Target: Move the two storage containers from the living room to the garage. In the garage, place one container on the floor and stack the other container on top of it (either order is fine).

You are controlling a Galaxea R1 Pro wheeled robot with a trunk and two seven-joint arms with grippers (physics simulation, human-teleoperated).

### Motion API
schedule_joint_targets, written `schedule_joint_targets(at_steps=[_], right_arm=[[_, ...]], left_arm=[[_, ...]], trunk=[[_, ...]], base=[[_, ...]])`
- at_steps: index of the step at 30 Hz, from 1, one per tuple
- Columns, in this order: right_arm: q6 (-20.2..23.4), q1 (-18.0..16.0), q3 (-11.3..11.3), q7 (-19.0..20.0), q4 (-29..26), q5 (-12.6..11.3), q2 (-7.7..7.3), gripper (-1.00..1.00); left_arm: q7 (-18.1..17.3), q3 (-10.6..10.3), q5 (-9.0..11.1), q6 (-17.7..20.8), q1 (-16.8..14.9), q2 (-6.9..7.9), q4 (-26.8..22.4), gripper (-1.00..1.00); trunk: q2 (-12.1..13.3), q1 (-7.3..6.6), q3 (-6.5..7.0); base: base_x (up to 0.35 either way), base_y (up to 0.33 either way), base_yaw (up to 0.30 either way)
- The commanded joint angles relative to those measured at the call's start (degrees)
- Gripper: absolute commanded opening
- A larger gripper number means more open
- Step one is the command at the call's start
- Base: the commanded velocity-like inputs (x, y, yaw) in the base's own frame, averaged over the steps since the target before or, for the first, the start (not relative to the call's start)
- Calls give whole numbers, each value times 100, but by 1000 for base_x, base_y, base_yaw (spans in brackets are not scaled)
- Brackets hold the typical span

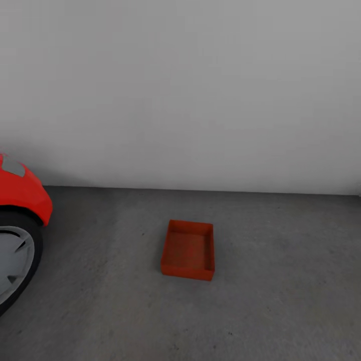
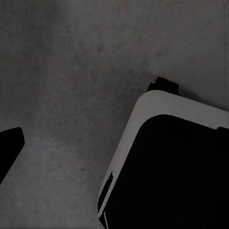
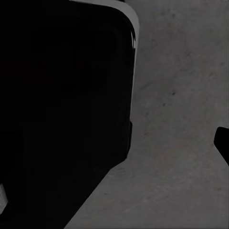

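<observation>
One orange-red storage container (image 1: 188, 249) sits upright on the dark grey garage floor (image 1: 281, 281), roughly centre in the head view and a short way out from the white wall. Its inside is bare. In the left wrist view, my left gripper (image 2: 114, 148) hangs over bare floor, with one dark fingertip (image 2: 9, 145) showing at the picture's edge. My right gripper (image 3: 114, 143) is also above the floor, one dark fingertip (image 3: 223, 142) at the edge. Both sets of fingers are spread wide and hold nothing. Neither gripper is near the container.
A shiny red car (image 1: 20, 193) with its wheel (image 1: 15, 263) stands at the left. A plain white-grey wall (image 1: 200, 90) closes the far side. My own black-and-white base (image 2: 171, 167) lies under both wrist cameras.
</observation>
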Motion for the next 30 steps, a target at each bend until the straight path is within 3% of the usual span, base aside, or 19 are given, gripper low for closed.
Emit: schedule_joint_targets(at_steps=[1,30], right_arm=[[-33,-7,49,-3,19,-43,6,100],[-147,125,41,13,19,-90,42,100]], left_arm=[[2,20,8,-21,-3,2,3,100],[2,20,13,-23,-3,-3,1,100]], trunk=[[-3,0,5],[-3,0,273]], base=[[0,0,0],[0,0,0]])
